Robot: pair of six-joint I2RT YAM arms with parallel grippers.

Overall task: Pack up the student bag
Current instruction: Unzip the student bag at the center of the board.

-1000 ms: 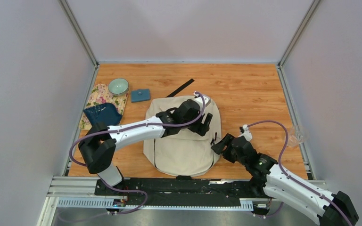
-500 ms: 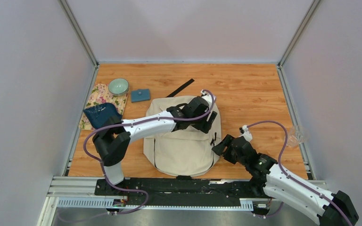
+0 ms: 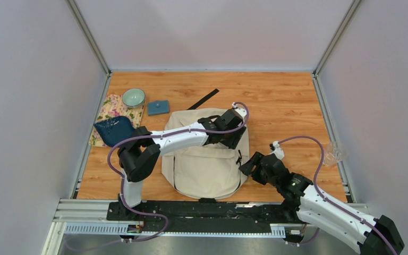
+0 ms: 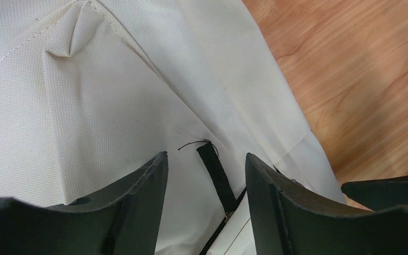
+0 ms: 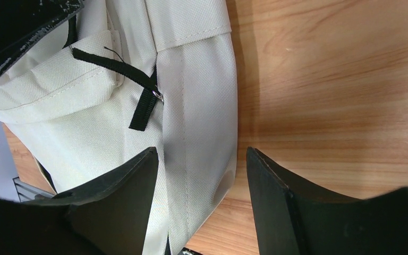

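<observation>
The cream-beige student bag lies flat in the middle of the wooden table. My left gripper is open over the bag's upper right part; in the left wrist view its fingers straddle a black zipper pull strap on the bag fabric without touching it. My right gripper is open at the bag's right edge; in the right wrist view its fingers straddle the bag's side panel, with a black zipper pull just ahead.
At the back left, a floral cloth carries a pale green bowl and a dark blue dish. A small blue pouch and a black strip lie behind the bag. A clear plastic item sits at the right edge.
My left arm has lowered its gripper over the bag's upper right part and turned it slightly. The right arm has not moved.
</observation>
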